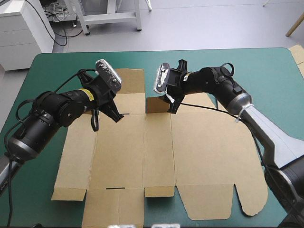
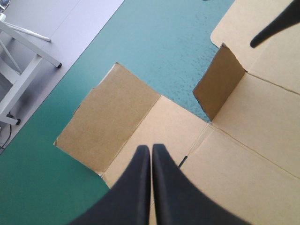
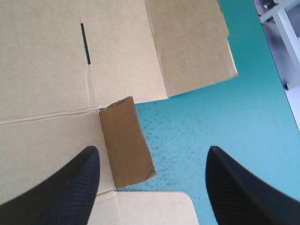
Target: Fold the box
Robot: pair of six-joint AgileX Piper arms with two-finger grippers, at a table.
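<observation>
With the left gripper (image 2: pixel 151 148) pinched together and the right gripper (image 3: pixel 152 149) gaping wide, a clumsy descent risked flattening the box's (image 1: pixel 199 152) raised tab (image 3: pixel 125 140).

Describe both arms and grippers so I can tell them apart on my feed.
Both arms are black near the wrist, with silver-grey links farther back. The left arm bears a yellow label; the right arm has a white tie. The left gripper and right gripper each have two broad, black, fin-shaped fingers.
</observation>
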